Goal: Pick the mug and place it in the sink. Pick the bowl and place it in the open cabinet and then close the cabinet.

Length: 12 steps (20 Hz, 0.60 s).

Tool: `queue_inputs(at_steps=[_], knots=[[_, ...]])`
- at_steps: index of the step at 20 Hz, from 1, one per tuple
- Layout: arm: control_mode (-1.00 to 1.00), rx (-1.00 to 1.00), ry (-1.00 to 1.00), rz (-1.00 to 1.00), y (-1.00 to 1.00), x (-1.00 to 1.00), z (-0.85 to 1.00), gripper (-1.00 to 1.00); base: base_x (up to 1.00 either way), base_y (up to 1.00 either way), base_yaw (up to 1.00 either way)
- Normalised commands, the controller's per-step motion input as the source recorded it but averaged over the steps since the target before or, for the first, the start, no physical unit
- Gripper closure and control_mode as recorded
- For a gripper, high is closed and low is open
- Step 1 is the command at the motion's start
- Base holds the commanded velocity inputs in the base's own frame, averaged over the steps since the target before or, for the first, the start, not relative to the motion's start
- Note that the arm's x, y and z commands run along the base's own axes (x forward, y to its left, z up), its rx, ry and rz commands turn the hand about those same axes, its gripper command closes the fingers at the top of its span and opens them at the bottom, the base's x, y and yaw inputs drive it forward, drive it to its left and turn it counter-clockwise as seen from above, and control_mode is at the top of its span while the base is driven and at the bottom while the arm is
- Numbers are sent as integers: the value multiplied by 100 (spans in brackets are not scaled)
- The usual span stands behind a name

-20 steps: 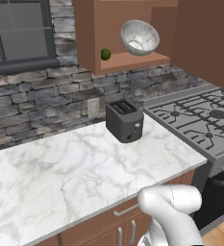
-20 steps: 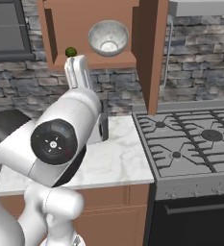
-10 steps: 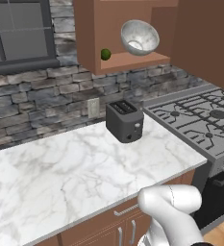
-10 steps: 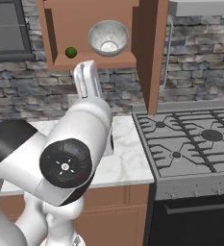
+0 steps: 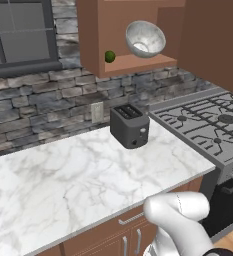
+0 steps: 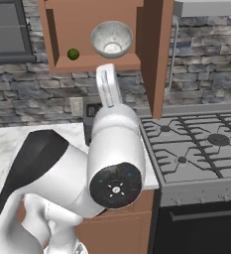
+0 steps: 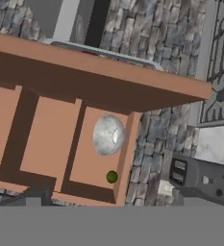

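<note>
The bowl lies tilted inside the open cabinet, beside a small green ball. We judge it rigid, smooth, light. Our end effector is released, empty; the door remains open, graspable by its handle.

In the left base view the bowl sat tilted on the shelf of the open cabinet at the top centre, with a small round fruit, possibly a lime, to its left on the same shelf. Below them, mid-frame, a toaster stood at the back of the counter, against the stone wall. The stove lay at the right edge, just beside the counter's end.
</note>
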Motion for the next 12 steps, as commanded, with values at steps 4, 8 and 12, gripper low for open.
queue_inputs(at_steps=[4,8,12], knots=[[-100,0,-12,21,-26,12,0,-100,0,0,0],[-100,-1,-11,21,-13,39,-2,-100,0,0,0],[-100,0,-4,20,-23,37,-1,-100,0,0,0]])
